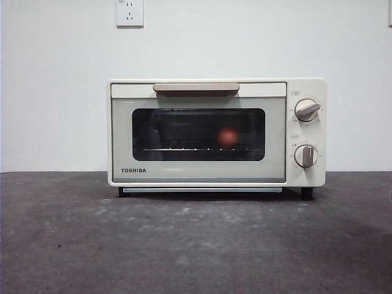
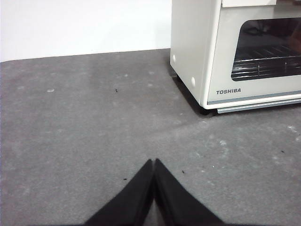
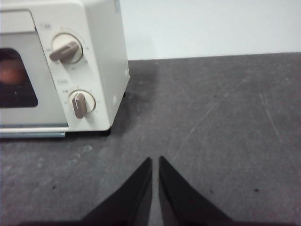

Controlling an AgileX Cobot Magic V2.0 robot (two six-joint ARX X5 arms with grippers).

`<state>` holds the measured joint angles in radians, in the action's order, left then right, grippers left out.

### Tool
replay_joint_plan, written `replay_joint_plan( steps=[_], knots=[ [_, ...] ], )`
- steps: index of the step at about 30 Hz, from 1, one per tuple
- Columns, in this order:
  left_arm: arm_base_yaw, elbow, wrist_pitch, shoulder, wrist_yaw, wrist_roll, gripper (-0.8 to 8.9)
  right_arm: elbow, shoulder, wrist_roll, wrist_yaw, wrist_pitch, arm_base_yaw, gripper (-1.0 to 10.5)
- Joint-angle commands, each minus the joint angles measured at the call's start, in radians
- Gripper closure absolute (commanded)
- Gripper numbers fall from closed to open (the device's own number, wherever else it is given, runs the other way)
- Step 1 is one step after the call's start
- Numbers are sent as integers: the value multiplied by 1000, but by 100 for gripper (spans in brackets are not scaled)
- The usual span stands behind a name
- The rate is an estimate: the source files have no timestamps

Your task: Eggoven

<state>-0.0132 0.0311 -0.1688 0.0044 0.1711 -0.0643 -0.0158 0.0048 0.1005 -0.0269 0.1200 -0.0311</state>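
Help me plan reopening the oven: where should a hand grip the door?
Grip the tan handle bar along the top of the oven door, coming from the front. It stands out from the door's top edge, which suggests the door swings downward.

Behind the dark glass of the TOSHIBA toaster oven [image 1: 216,131], the egg [image 1: 228,137] shows only as a blurred reddish patch. Both wrist views cut the oven off at an edge. The small print beside its knobs [image 1: 306,110] is unreadable.

Reddish-brown egg [image 1: 228,137] sits on the rack inside the closed cream oven [image 1: 216,131] (TOSHIBA).
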Motion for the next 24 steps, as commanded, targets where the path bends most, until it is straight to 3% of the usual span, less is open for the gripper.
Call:
replay_joint_plan(
  steps=[1, 24],
  knots=[
    [2, -28, 8, -2, 1, 2, 806, 6, -1, 0, -2, 30, 0, 943],
    [2, -28, 8, -2, 1, 2, 806, 6, -1, 3, 1, 37, 0, 943]
  ],
)
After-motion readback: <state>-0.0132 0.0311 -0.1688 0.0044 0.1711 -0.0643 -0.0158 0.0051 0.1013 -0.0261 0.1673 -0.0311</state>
